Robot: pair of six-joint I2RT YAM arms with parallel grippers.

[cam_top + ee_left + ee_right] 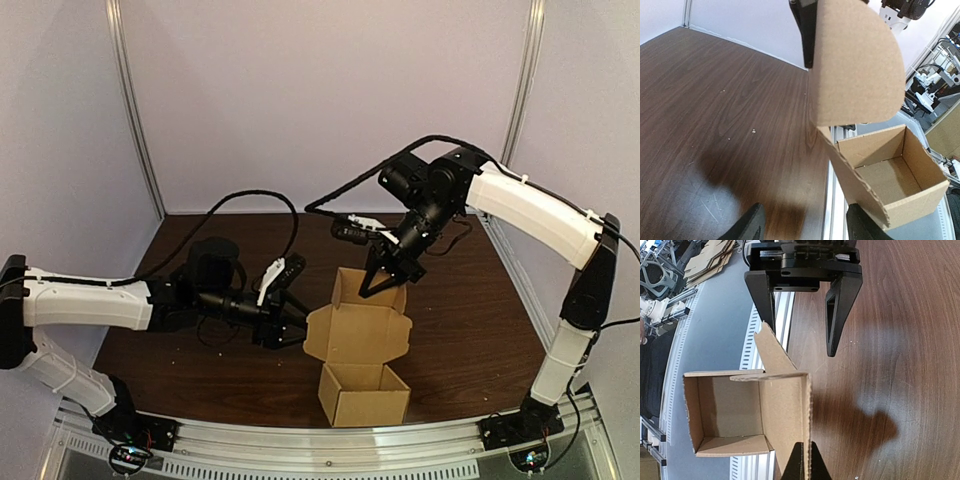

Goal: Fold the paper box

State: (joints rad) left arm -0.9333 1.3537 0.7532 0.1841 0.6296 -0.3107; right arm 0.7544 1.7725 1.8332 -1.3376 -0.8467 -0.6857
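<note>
Now right claw pinches lid edge, holding it raised off paper box ahead of claw so side flaps can fold; left claw gapes empty, lid just ahead, box beyond.

Top view: light is even and diffuse, from overhead, at moderate brightness, with a lilac cast on the walls. The table reads dark, with faint soft shadows at 8 o'clock. Focus is soft throughout. The posts converge downward, a wide-angle effect.

Left wrist view: wood grain is sharp, with pale sheen at 11 o'clock and a dense, soft-edged shadow at 7 o'clock. The box flap nearest the lens is slightly soft.

Right wrist view: sheen at 2 o'clock, distinct shadow at 4 o'clock.
</note>
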